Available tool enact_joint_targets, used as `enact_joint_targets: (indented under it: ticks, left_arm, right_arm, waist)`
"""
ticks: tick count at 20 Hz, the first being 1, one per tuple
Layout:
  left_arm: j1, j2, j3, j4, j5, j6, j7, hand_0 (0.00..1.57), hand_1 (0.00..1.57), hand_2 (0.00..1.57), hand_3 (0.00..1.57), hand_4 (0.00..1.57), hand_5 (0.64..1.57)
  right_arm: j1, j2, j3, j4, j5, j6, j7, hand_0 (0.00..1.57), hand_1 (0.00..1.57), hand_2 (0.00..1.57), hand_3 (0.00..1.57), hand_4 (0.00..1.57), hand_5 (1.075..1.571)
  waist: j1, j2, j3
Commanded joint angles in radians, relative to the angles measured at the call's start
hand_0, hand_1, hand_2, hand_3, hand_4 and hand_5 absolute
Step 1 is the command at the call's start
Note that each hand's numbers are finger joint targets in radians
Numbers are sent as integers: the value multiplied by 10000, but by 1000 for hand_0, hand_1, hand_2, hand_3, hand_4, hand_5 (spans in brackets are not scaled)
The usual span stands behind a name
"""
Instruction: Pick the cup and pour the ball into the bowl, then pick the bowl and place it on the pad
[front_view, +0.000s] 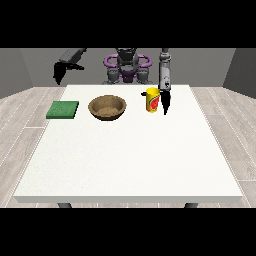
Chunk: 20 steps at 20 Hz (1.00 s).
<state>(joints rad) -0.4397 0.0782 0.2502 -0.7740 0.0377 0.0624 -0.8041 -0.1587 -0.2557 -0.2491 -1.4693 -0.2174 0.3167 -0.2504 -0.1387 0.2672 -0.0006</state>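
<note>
Reaching for the cup beside the bowl

Sitting nearest the camera on the white table (125, 160) is the brown bowl (107, 107), and everything else is lying around it. Just to the view's right of the bowl, the yellow and red cup (152, 100) is standing upright; the ball is not showing, presumably hidden inside. To the bowl's other side, a little apart, the green pad (63, 109) is lying flat.

The step in hand looks like the grasp on the cup. Doing it well is calling for a grip round the cup's side, keeping it upright until it is over the bowl, then tipping slowly so the ball is falling inside the rim.

The hand at the view's right (165, 99) is hanging fingers-down, right beside the cup on the side away from the bowl; whether it is touching or clasping the cup I cannot tell. Farther back from the bowl, the hand at the view's left (60, 73) is hovering raised off the table's far corner, its fingers equally unclear.
</note>
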Motion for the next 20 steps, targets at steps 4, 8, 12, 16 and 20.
enact_joint_targets:
  ticks: [4, 8, 12, 16, 20]
  left_arm:
    - [-784, 300, 236, 1707, 63, 61, -770, 0, 0, 0, 0, 0, 1526]
    - [-867, -164, -362, 1727, -1006, 1919, -1175, 1018, 1018, 1101, 888, 1467, 776]
    - [-579, -466, -326, 1971, -1526, 3609, -1688, 1317, 1317, 1571, 1571, 1455, 1245]
    - [-350, 68, -208, 1923, -1596, 3549, -1419, 1327, 1327, 1571, 1571, 1500, 1241]
    - [-462, 411, -1489, 1359, -2699, 3328, 806, 1341, 1341, 1571, 1571, 1532, 1304]
  right_arm:
    - [129, 4, -18, 469, 177, 205, -578, 0, 0, 0, 0, 0, 1571]
    - [-308, -7, 228, 364, 477, -18, -383, 0, 0, 0, 0, 0, 1570]
    - [-523, -155, -47, 155, 147, -69, -46, 0, 0, 0, 0, 0, 1570]
    - [-264, -756, -428, 170, -377, 619, 226, 0, 0, 0, 0, 0, 1570]
    - [-97, -585, -502, 1737, -39, 302, 368, 0, 0, 0, 0, 0, 1570]
  waist:
    - [-167, 34, 1]
    - [-446, 201, 2]
    - [-687, 406, -3]
    - [-792, -55, 1]
    - [324, -1974, 21]
